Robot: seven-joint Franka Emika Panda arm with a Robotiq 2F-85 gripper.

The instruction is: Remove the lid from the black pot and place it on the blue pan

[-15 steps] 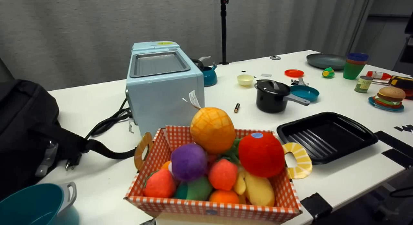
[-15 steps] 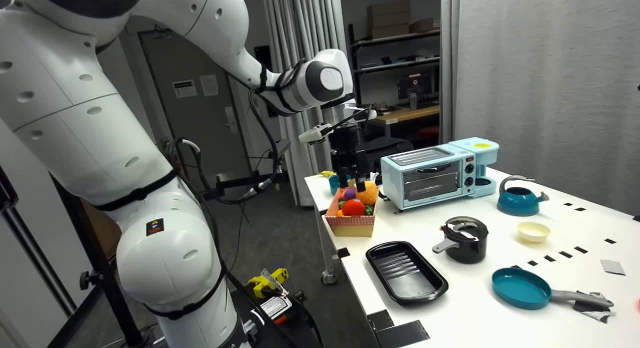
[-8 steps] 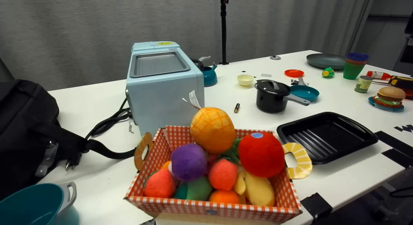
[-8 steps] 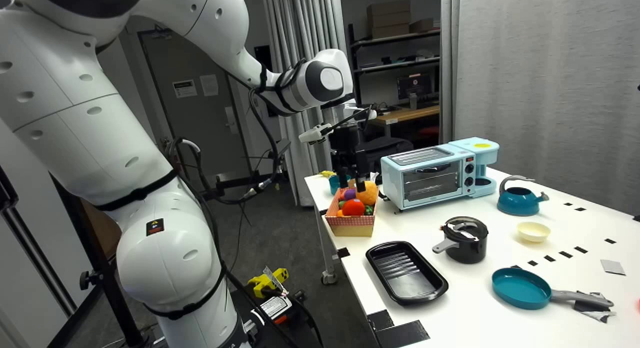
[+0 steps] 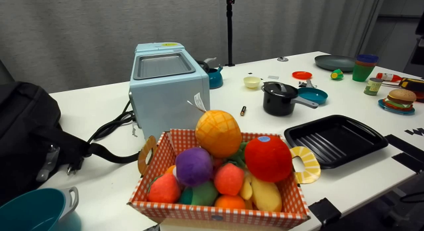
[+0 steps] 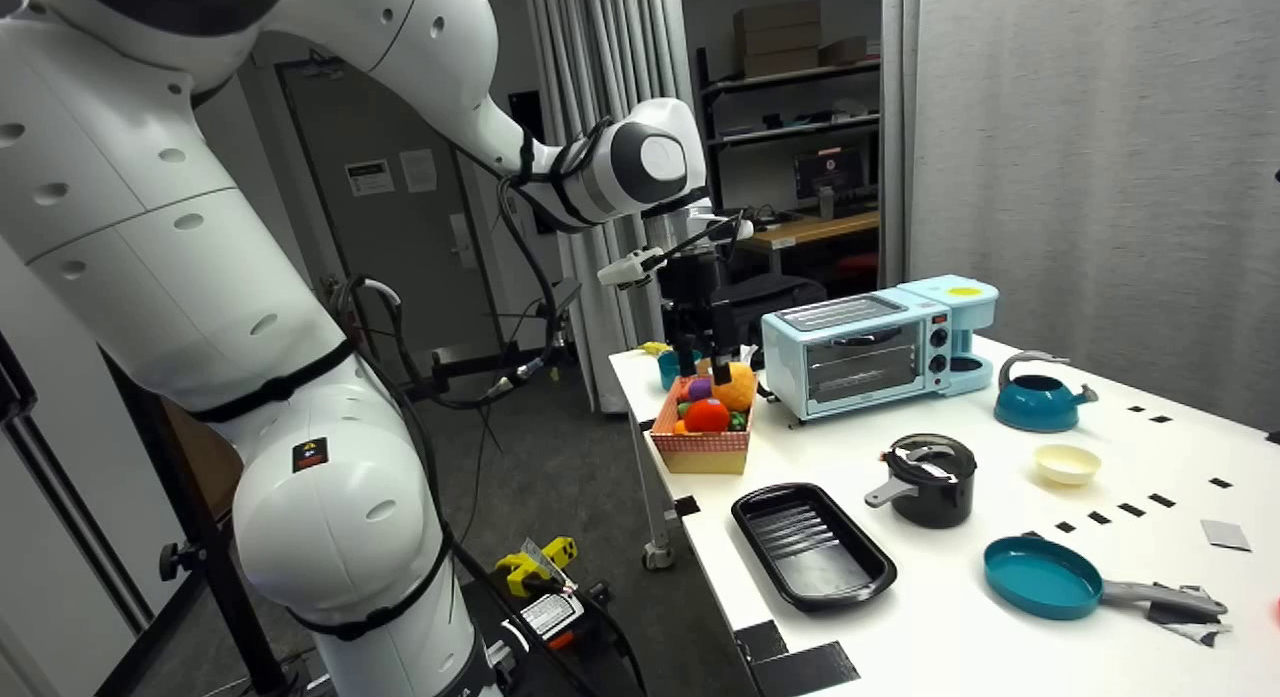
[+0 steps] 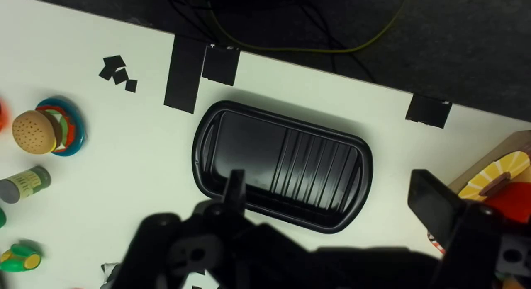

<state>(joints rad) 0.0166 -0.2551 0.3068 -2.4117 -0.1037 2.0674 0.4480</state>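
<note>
The lid [image 6: 932, 457] is sitting on the black pot [image 6: 938, 504], covering its top, in both exterior views. The pot is standing upright on the white bench [image 6: 960, 627], right of the middle in an exterior view, and its short grey handle [image 6: 890, 492] is poking out to the left there. The blue pan [image 6: 1043, 577] is lying near the pot, at the lower right of that frame, with its long grey handle [image 6: 1150, 594] reaching toward the right edge. The jaws are hanging in the air near the middle of that frame, and their tips are showing in front of the top of the checked basket [image 6: 705, 461]. They are standing wide apart and holding nothing. In the wrist view they are showing at the bottom, with a big gap between them. The white robot arm [image 6: 335, 532] is filling the left side of an exterior view. The black tray [image 7: 274, 156] is lying in the middle of the wrist view, and the jaws are hiding a bit of its lower edge. Soft toy fruits [image 5: 229, 178] are lying in the basket at the bottom middle of an exterior view, with the light-blue oven [image 5: 170, 98] standing higher up. A pale yellow bowl [image 5: 252, 82] is sitting above a little battery [image 5: 243, 110] there. A toy burger [image 7: 41, 131] is resting on a blue plate [image 7: 80, 133] at the left of the wrist view.
</note>
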